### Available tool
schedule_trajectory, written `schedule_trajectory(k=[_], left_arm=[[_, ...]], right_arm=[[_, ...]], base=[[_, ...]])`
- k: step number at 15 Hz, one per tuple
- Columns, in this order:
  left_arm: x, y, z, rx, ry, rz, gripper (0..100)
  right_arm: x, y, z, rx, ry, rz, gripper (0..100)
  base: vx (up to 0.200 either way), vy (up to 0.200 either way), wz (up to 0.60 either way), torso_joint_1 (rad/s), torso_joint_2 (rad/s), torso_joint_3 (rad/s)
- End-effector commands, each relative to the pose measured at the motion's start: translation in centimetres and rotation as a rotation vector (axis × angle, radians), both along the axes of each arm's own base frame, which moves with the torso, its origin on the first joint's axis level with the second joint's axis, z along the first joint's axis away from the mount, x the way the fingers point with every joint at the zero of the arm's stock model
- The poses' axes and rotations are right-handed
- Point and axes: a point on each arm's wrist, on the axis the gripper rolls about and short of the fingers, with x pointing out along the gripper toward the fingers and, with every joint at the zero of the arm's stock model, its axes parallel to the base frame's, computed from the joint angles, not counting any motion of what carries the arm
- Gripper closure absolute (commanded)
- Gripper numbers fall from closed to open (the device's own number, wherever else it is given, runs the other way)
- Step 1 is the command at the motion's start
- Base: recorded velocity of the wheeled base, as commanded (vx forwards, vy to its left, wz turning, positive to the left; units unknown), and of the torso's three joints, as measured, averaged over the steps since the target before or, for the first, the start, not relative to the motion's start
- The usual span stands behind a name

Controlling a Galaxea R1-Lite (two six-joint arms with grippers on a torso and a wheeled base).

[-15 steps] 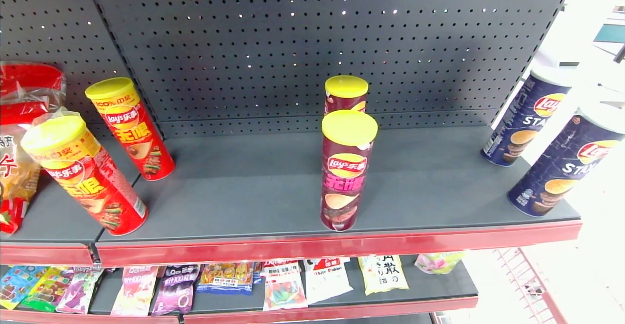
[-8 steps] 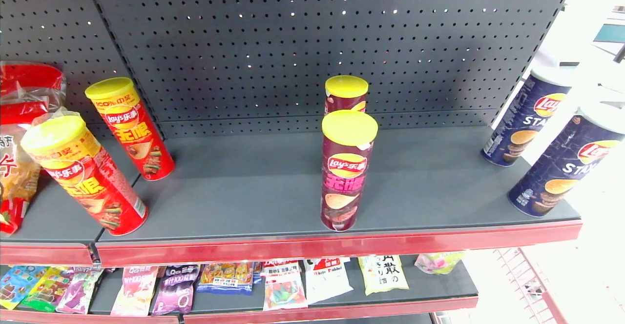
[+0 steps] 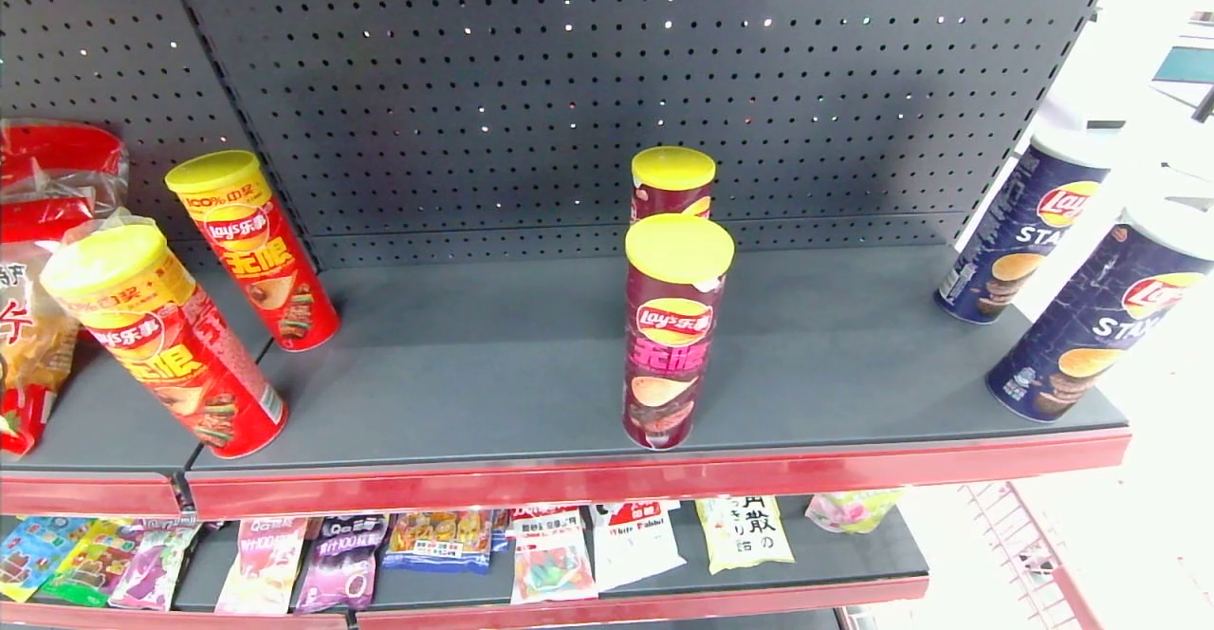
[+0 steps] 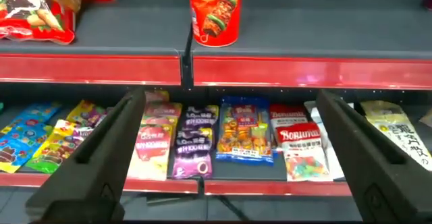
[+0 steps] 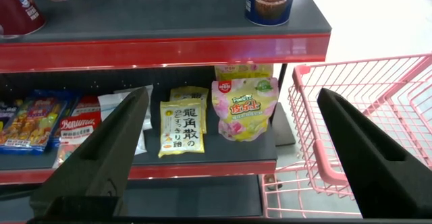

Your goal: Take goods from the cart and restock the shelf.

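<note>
Shelf (image 3: 493, 364) carries upright chip cans (image 3: 675, 326); pink cart (image 5: 378, 96) beside it.

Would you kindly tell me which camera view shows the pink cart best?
The right wrist view: the pink cart shows its rim, wire walls and inside, beside the shelf's end. The head view catches just a corner of its wire side, low on the right.

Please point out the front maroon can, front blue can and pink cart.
front maroon can (image 3: 669, 345), head view, its label.
front blue can (image 3: 1091, 326), head view, its label.
pink cart (image 5: 318, 175), right wrist view, its near rim.
</note>
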Motion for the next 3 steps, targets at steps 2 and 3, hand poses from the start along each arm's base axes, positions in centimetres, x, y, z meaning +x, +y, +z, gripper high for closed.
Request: schedule_trajectory(k=[2,3], left_arm=[[0.02,0.0,0.01,0.0,0.002,-0.002,0],[0.02,0.0,0.01,0.0,0.002,-0.002,0]], right_arm=[[0.0,0.0,0.0,0.0,0.0,0.0,0],[0.0,0.0,0.0,0.0,0.0,0.0,0]], base=[[0.0,0.0,0.0,0.0,0.0,0.0],[0.0,0.0,0.0,0.0,0.0,0.0]])
